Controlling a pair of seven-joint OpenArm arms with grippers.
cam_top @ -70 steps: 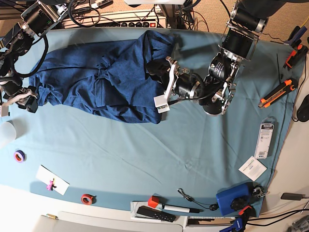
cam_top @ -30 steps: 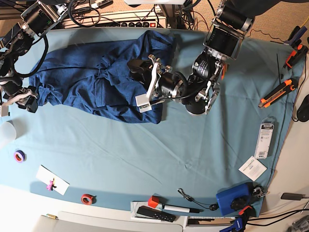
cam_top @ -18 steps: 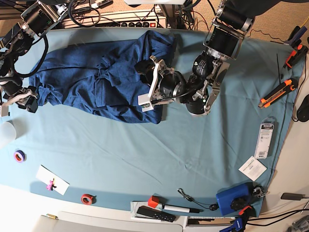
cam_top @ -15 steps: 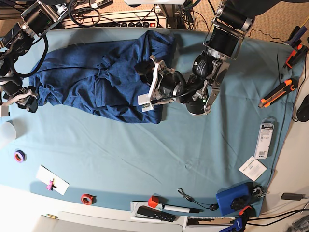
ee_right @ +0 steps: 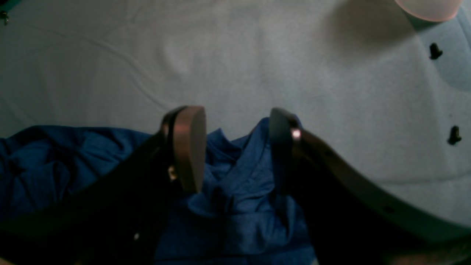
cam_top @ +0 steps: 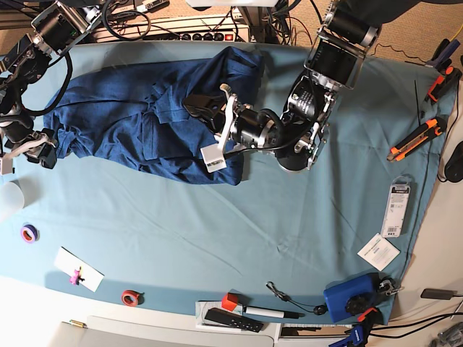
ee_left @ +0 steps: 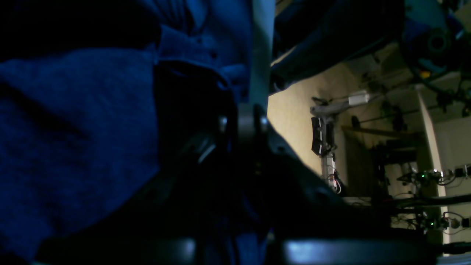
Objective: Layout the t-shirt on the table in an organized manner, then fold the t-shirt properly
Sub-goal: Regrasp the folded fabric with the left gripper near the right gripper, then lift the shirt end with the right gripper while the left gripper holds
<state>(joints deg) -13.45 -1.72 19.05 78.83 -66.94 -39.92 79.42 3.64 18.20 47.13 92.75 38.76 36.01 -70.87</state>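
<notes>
Base view, near to far: remote [cam_top: 232,319], marker [cam_top: 271,313] & red tape roll [cam_top: 130,297] are lying along the near edge of the table [cam_top: 217,238]; blue box [cam_top: 351,296] is sitting at the near corner on the left-arm side, white card [cam_top: 377,251] & orange knife [cam_top: 414,139] farther up that edge. Purple tape roll [cam_top: 29,233] is sitting near the opposite edge. Mid-table teal cloth is lying bare w/ light creases. Past it, the t-shirt [cam_top: 137,119] is lying bunched & wrinkled across the far half, stretching from the right gripper [cam_top: 36,148] at its end over to the left gripper [cam_top: 210,126] at its other side. Left gripper is reaching low across the fabric, fingers nearly closed; whether it is pinching any cloth, can't tell. In the right wrist view the right gripper [ee_right: 235,147] is sitting w/ jaws parted, a fold of t-shirt [ee_right: 235,191] bunching up well below the pads, touching neither. Left wrist view is showing mostly dark fabric [ee_left: 73,147] close up.
</notes>
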